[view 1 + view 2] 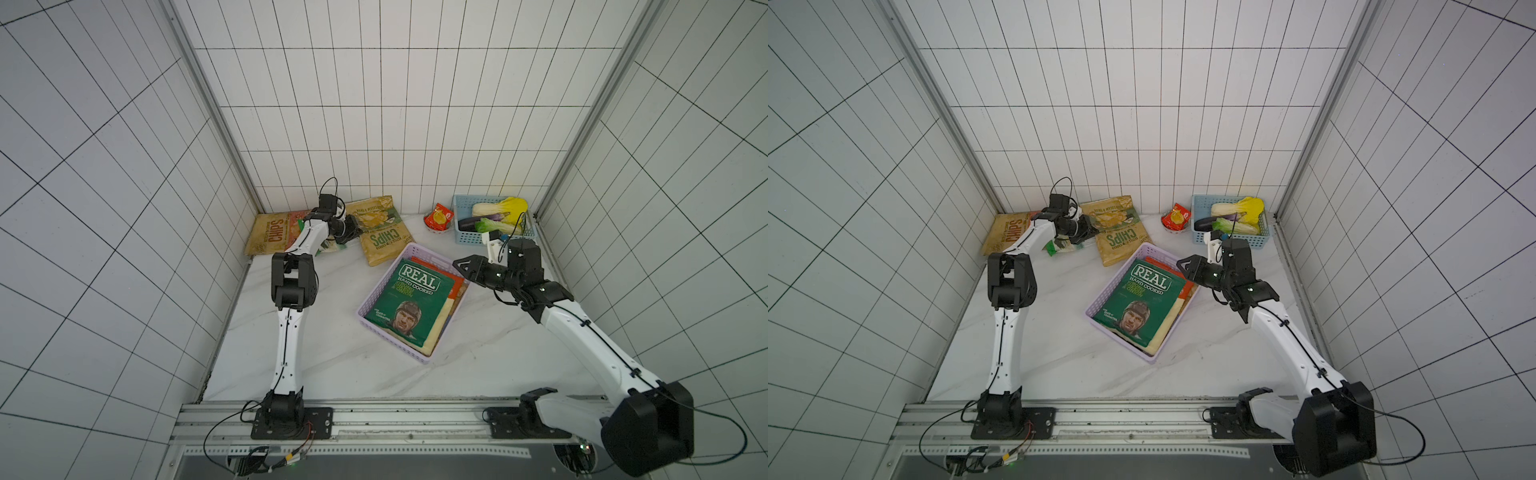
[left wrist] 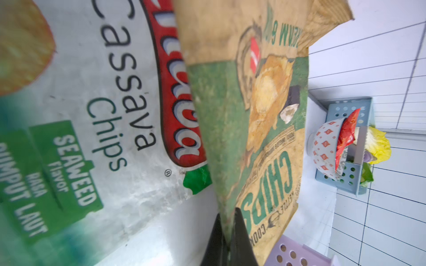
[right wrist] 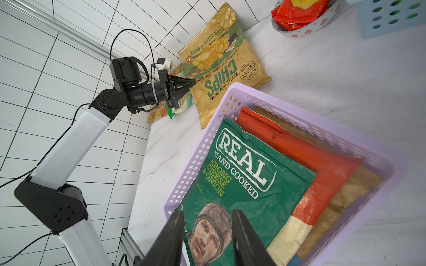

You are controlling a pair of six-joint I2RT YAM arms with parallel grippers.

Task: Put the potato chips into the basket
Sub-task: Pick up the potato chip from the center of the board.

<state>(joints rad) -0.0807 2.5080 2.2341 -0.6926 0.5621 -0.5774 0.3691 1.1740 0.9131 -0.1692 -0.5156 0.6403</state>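
Left end effector (image 3: 193,82) pinches crinkly tan CHIPS bag (image 3: 221,69); right end effector (image 3: 208,215) spread.

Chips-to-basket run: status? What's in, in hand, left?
Done: the REAL bag tops a stack in the lilac basket, over a red bag and a tan bag. In hand: the left gripper is shut on the edge of the sour cream CHIPS bag, outside the basket. The right gripper is open and empty above the basket. Left: that bag, the cassava bag and the tan CHIPS bag by the wall.
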